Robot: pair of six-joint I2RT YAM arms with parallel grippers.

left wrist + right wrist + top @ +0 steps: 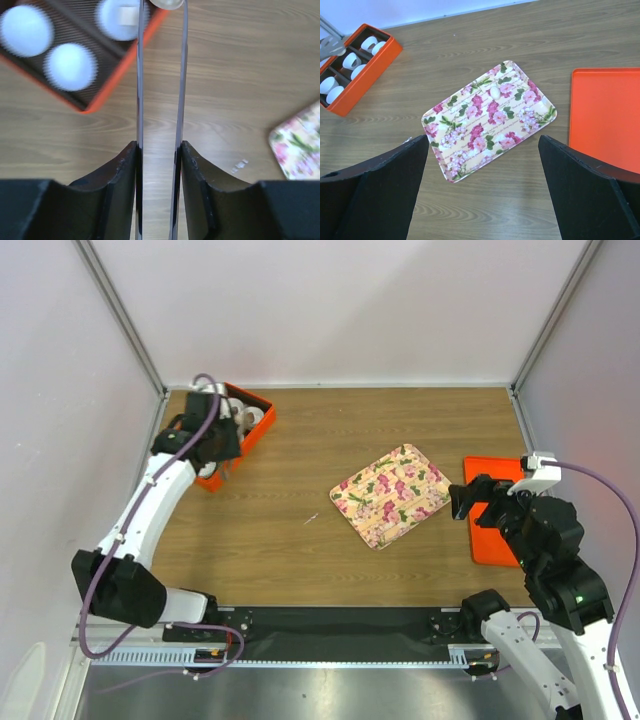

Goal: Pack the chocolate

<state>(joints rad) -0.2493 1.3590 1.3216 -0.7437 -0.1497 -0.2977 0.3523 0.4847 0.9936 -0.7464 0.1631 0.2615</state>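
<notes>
Your left arm reaches over the orange box (262, 421) at the counter's (300, 430) far left corner and hides much of it from above. White paper cups (370, 43) sit in the compartments that still show. The flowered tray (392, 495) lies tilted near the middle of the counter, with a small white oval (495, 92) on its far half. A flat orange tray (605, 120) lies by the right edge, partly under your right arm. A tiny pale scrap (240, 165) rests on the bare wood between the box and the flowered tray.

In the left wrist view the cups are blurred. The blade tips run out at the top edge of that view.

Your left claw (161, 15) has its thin blades a narrow gap apart, clamped on a pale rounded thing (167, 3). That thing is cut off, so you cannot tell what it is. Your right claw (482, 139) hangs near the right end of the flowered tray with its fingers spread wide and nothing between them.

You cannot make out the chocolate in any view, so you cannot tell where it lies relative to either claw.
</notes>
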